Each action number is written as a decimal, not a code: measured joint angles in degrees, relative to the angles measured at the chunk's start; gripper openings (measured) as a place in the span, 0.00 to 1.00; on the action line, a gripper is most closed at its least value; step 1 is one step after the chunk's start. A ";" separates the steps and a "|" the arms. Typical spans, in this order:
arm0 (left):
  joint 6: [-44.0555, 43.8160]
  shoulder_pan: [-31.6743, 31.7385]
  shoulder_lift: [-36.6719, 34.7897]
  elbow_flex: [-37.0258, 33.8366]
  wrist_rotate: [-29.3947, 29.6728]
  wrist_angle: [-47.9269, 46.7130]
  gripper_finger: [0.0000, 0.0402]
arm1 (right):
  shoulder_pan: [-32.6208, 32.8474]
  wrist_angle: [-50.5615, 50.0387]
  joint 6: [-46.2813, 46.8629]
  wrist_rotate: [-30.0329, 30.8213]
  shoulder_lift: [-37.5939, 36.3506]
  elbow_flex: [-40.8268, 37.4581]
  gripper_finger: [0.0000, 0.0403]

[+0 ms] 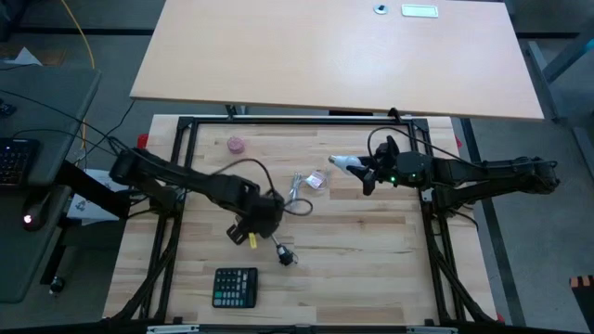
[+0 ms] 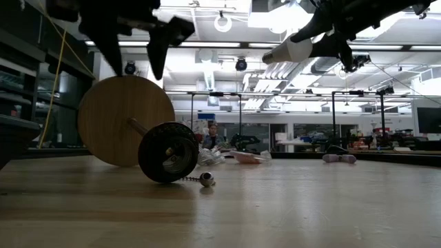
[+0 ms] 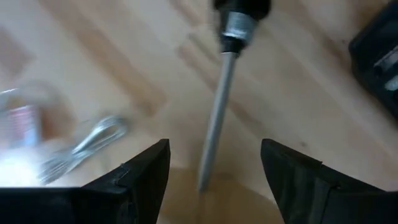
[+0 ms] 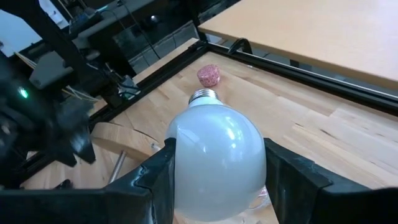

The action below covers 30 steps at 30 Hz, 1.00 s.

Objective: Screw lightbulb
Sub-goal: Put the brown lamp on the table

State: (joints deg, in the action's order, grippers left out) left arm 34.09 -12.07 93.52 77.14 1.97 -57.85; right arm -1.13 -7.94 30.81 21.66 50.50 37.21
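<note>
The white lightbulb (image 4: 214, 162) is held in my right gripper (image 1: 364, 170), high above the table's middle right; it also shows in the low view (image 2: 289, 48). The lamp base lies tipped over. Its round wooden disc (image 2: 124, 120) stands on its rim, and its black socket (image 2: 167, 151) rests on the table at the end of a metal rod (image 3: 217, 118). My left gripper (image 1: 252, 227) is open just above the disc. Its fingers stand on either side of the rod, apart from it. My right gripper pinches the bulb's wide glass globe (image 4: 186, 168) between its two fingers, one on each side. The fingers come about level from the table's right. The bulb is lifted clear, and its silvery screw base (image 4: 205, 96) points away from the gripper toward the table's left.
A black calculator (image 1: 235, 286) lies near the front edge. A clear plastic wrapper (image 1: 316, 179) and a crumpled shiny piece (image 1: 297, 190) lie at the middle. A small pink object (image 1: 236, 144) lies at the far left. A person (image 2: 212, 134) sits in the room behind.
</note>
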 joint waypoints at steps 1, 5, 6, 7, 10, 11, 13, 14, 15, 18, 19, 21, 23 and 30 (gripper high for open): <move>0.04 -0.41 1.13 0.00 -0.70 -0.02 0.60 | 0.00 0.00 -0.19 -0.12 0.00 0.00 0.48; 0.26 -1.74 5.76 -0.02 -1.30 0.41 0.61 | 0.00 0.01 -0.74 -0.54 0.00 0.00 0.48; 0.25 -1.89 6.78 -0.02 -1.30 1.33 0.61 | 0.00 0.01 -1.13 -0.56 0.00 0.00 0.48; 0.24 -1.91 7.78 -0.02 -1.30 2.38 0.61 | 0.00 0.01 -1.23 -0.60 0.00 0.00 0.48; -0.45 -1.58 10.94 -0.02 0.08 4.44 0.61 | -0.02 0.01 -1.28 -0.58 0.00 0.00 0.48; -0.82 -1.41 12.04 -0.02 0.12 4.75 0.61 | -0.01 0.01 -1.27 -0.58 0.00 0.00 0.48; -1.83 -1.32 14.22 -0.06 0.63 4.37 0.61 | -0.02 0.01 -1.28 -0.58 0.00 0.00 0.48; -2.51 -1.34 15.02 -0.07 1.60 4.26 0.60 | 0.00 0.01 -1.27 -0.58 0.00 0.00 0.48; -2.99 -1.45 15.48 -0.07 2.79 4.28 0.59 | -0.02 0.01 -1.29 -0.58 0.00 0.00 0.48; -2.93 -2.03 15.82 -0.07 5.65 4.95 0.51 | 0.00 0.01 -1.29 -0.63 0.00 0.00 0.48; -2.94 -2.20 15.58 -0.07 6.09 5.60 0.46 | 0.00 0.01 -1.29 -0.63 0.00 0.00 0.48; -3.41 -2.37 14.98 -0.07 6.26 6.09 0.34 | -0.01 -0.01 -1.32 -0.63 0.00 0.00 0.48; -4.80 -2.24 13.91 -0.07 6.20 6.37 0.19 | 0.00 -0.01 -1.78 -0.63 0.00 0.00 0.48; -15.50 0.95 7.20 -0.42 5.63 6.41 0.03 | 0.00 0.01 -2.79 -0.69 0.00 0.02 0.48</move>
State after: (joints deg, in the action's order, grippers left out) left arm 18.58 -11.11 100.72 76.72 7.60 -51.45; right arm -1.13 -7.92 28.03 20.97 50.50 37.23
